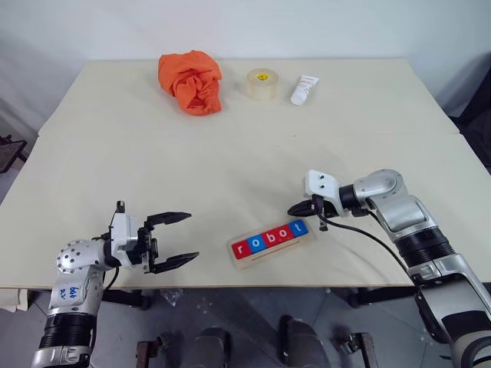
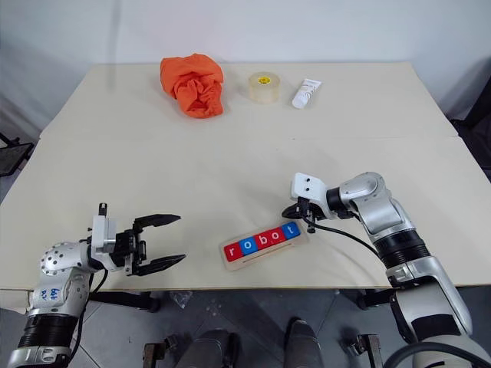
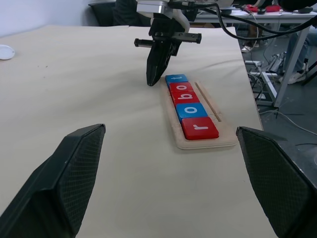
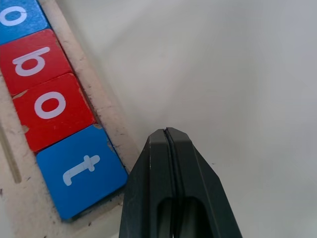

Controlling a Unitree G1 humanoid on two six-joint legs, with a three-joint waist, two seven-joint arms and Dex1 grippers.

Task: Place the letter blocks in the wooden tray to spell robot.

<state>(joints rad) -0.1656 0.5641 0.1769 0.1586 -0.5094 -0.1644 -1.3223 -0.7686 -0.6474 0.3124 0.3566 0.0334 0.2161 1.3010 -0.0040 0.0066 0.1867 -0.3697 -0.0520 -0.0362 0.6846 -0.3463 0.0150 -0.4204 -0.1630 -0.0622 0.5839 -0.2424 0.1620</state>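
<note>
Up close, right pincer (image 4: 171, 148) beside wooden tray (image 4: 94, 106).

Right gripper (image 4: 171, 141) closed, empty, just beside blue "t" block (image 4: 81, 171) at tray (image 4: 106, 119) end

Pale beige counter (image 1: 230, 169), faint seam running across its width. Far side: crumpled orange cloth (image 1: 191, 81), roll of clear tape (image 1: 261, 84) just beside it, then a small white tube (image 1: 304, 90), all in a row. Near edge: wooden tray (image 1: 271, 242) lying at a slight angle, letter blocks (image 1: 270, 238) in it reading "robot".
</note>
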